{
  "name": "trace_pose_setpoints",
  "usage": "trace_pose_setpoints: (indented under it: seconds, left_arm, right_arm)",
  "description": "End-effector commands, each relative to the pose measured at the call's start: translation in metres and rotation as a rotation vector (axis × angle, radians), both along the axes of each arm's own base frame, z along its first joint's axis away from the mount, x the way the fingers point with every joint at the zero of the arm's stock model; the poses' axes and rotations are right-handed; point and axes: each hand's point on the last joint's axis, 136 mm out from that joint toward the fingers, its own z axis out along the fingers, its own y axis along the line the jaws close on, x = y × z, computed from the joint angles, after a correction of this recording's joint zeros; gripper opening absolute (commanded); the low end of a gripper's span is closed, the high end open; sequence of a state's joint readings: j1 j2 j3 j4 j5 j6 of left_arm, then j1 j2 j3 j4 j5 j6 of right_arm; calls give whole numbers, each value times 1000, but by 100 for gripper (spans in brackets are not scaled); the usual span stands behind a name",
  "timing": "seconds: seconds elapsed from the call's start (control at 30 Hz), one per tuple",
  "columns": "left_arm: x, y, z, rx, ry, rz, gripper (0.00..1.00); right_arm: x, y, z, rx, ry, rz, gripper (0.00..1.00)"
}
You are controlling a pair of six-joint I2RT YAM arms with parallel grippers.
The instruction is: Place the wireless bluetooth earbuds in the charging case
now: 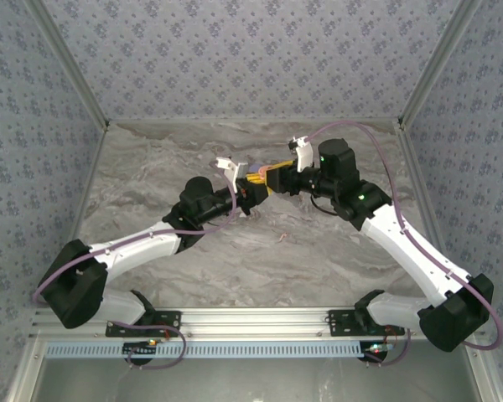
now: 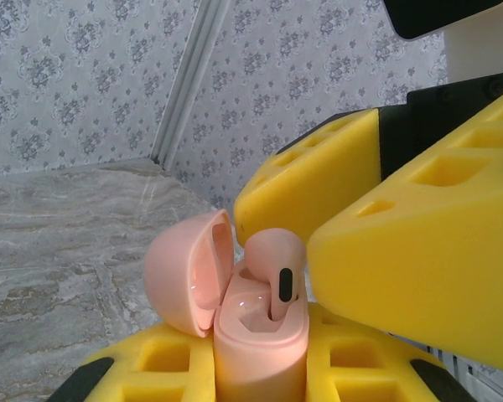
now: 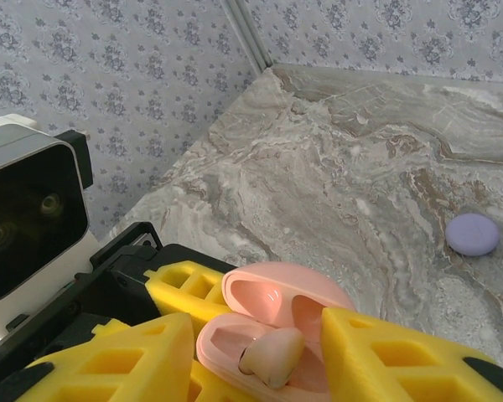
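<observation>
The case (image 2: 260, 347) is a smooth, matte peach-pink shell with rounded corners. Its domed lid (image 2: 187, 272) is hinged open to one side and is glossier inside. The left jaws are clenched on the case's body, and their yellow fingers (image 2: 193, 383) are blocky wedges cut with square pockets. A matching pink bud (image 2: 275, 261), bulb-headed with a dark oval strip on its stem, stands stem-down in a well of the case. The right jaws flank the bud just above the case, slightly released: the right wrist view shows a strip of case between the bud and one of their fingers (image 3: 117, 360). Well beyond the case, a closed lavender pod (image 3: 474, 234), pebble-round and matte, lies on the grey marbled worktop (image 3: 360, 151).
</observation>
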State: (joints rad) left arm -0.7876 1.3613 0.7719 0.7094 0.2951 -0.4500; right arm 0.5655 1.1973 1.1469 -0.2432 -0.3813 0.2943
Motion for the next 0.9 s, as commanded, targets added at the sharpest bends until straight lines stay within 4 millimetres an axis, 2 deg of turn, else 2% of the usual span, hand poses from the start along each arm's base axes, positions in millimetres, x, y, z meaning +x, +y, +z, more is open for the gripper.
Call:
trace_pose_setpoints:
  seconds: [0.0, 0.03, 0.07, 0.1, 0.3, 0.63, 0.87]
  left_arm:
    - [-8, 1, 29, -22, -84, -17, 14]
    - [-9, 1, 27, -13, -88, -20, 14]
    - [-9, 1, 26, -5, -91, -18, 14]
    - [-9, 2, 23, 7, -94, -16, 14]
    - [-8, 6, 17, 66, -129, 4, 14]
    - [-11, 9, 15, 124, -204, 8, 14]
    - [-15, 9, 20, 115, -217, -8, 14]
  right_arm:
    - [-7, -3, 19, -2, -42, 1, 49]
    - [-7, -5, 17, -10, -40, -4, 49]
    - [-6, -6, 28, -5, -60, -12, 50]
    - [-6, -8, 29, -12, -61, -18, 50]
    - [-12, -12, 27, -46, -43, -11, 49]
    - [-19, -14, 11, -84, 22, 9, 31]
    - [-15, -12, 4, -95, 42, 6, 27]
